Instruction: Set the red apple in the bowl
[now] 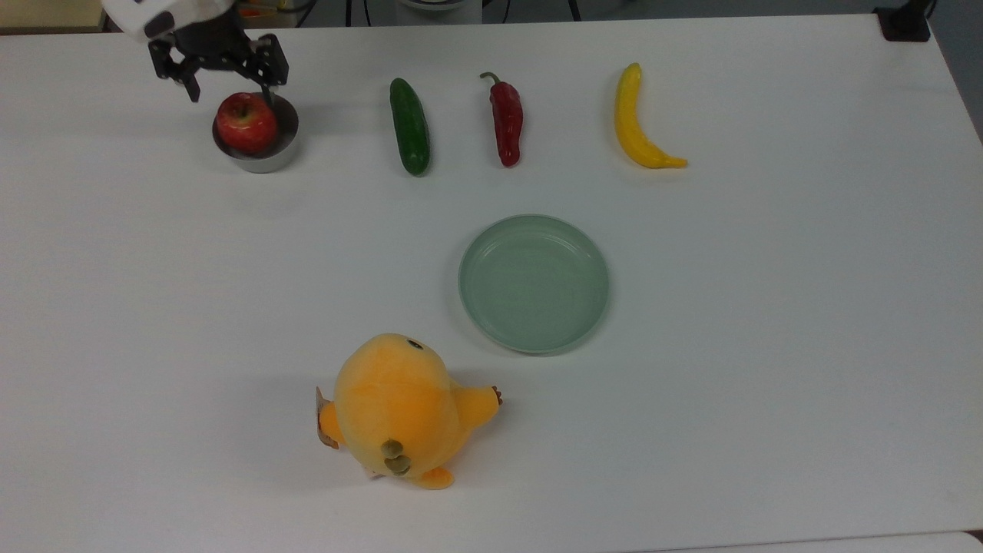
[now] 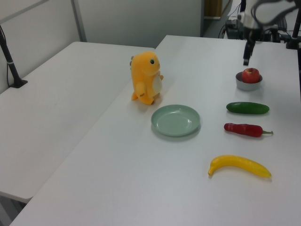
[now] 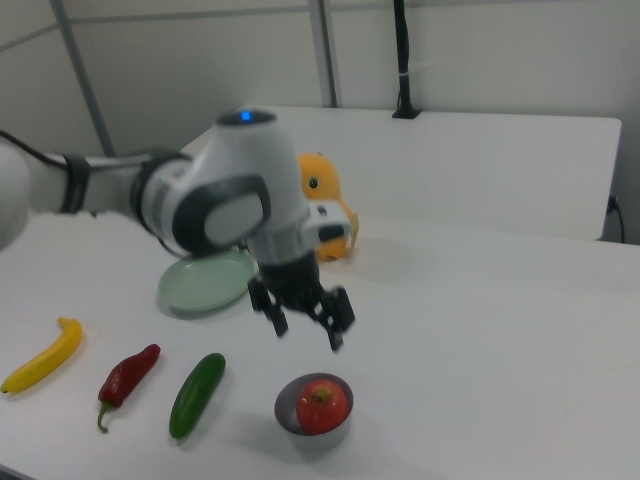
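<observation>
The red apple (image 1: 246,121) sits inside the small grey bowl (image 1: 282,150) at the top view's upper left, stem up. My gripper (image 1: 229,91) hangs just above it, open, with nothing between its fingers. In the right view the gripper (image 3: 308,335) is lifted clear over the apple (image 3: 322,405) resting in the bowl (image 3: 288,412). The left view has the apple (image 2: 251,75) in the bowl (image 2: 244,86) at the far right, with the gripper (image 2: 246,59) above and slightly to the left.
To the right of the bowl in the top view lie a green cucumber (image 1: 409,125), a dark red chili (image 1: 507,123) and a yellow banana (image 1: 636,123). A pale-green plate (image 1: 462,286) sits mid-table, and an orange plush toy (image 1: 399,407) stands nearer the front.
</observation>
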Controlling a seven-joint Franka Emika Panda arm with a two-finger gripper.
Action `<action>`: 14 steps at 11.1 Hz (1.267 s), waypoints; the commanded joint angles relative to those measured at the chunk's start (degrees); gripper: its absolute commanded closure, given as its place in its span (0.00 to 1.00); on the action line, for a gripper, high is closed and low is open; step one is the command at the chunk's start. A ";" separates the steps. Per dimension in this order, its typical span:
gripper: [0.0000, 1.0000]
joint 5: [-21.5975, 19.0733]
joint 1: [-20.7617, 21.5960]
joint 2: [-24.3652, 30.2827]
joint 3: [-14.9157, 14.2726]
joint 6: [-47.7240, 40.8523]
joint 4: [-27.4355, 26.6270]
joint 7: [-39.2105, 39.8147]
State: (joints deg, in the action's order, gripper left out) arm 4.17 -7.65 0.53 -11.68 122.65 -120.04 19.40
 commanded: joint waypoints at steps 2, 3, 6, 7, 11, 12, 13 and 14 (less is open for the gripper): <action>0.00 -3.99 1.50 0.53 4.11 -13.83 14.37 -12.42; 0.00 -3.99 1.50 0.44 6.21 -15.93 16.75 -15.85; 0.00 -5.04 3.33 0.88 9.66 -21.92 24.13 -24.04; 0.00 -7.57 4.13 0.97 9.66 -23.32 26.16 -24.92; 0.00 -9.97 6.77 1.58 12.90 -29.57 29.25 -26.16; 0.00 -9.97 6.86 1.58 13.96 -29.06 29.16 -25.99; 0.00 -9.88 8.16 1.58 14.49 -28.79 29.08 -25.47; 0.00 -9.36 8.70 1.50 14.50 -28.53 28.99 -25.11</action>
State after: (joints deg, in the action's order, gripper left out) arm -5.13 -0.63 1.75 2.47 94.76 -91.10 -5.57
